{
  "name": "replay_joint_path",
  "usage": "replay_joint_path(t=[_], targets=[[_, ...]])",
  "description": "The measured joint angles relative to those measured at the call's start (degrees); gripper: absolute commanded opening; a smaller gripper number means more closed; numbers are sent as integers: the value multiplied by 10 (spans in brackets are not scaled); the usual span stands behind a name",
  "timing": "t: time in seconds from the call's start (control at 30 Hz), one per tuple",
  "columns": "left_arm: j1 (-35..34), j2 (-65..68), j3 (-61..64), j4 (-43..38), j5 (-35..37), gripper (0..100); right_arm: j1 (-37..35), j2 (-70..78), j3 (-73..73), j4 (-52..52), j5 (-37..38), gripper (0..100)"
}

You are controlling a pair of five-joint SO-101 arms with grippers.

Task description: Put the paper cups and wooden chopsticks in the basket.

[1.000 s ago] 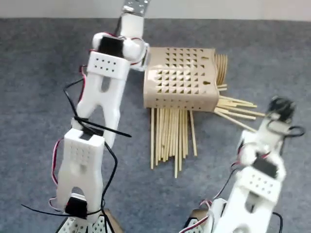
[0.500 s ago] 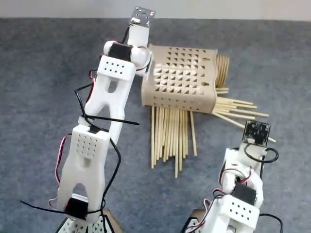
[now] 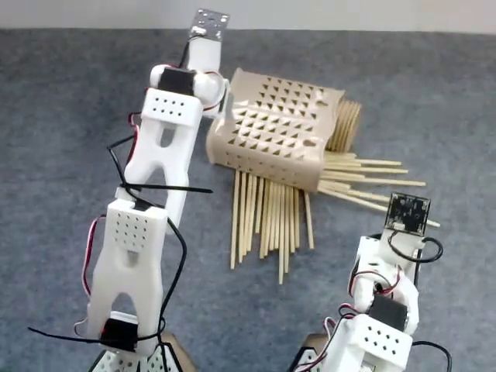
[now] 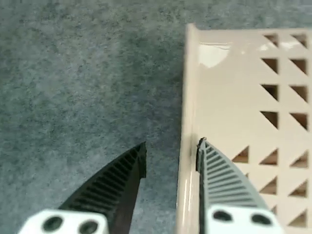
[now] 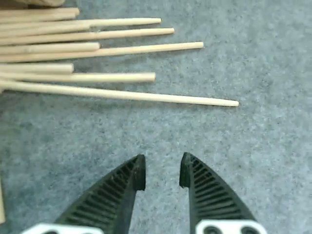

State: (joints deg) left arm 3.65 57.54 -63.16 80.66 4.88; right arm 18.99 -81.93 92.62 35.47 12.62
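Withdrawn toward its base since a second ago, right gripper (image 5: 161, 170) hovers slightly spread and empty beside the fanned chopsticks (image 5: 122, 92). Beyond, the basket (image 3: 271, 139), lying across them, has swung round, and left gripper (image 4: 170, 156) straddles its rim, spread, not clamped. Recommend closing squarely on the rim before righting it, lest it slip.

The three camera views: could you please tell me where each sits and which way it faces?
High view: fixed above the table, looking down on the basket, chopsticks, left arm and right arm.
Left wrist view: on the left arm's wrist, looking past the open left gripper at the basket's wall.
Right wrist view: on the right arm's wrist, looking past the open right gripper at chopsticks on the table.
Shared: high and left wrist views share the basket; high and right wrist, the chopsticks.
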Motion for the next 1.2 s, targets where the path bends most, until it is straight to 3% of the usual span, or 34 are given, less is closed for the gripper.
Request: replay_joint_path(t=[0.73,1.2], targets=[[-84,79,2,11,-1,181,-13,0,0,0,0,134],[-84,83,2,15,0,181,-13,0,2,0,0,134]])
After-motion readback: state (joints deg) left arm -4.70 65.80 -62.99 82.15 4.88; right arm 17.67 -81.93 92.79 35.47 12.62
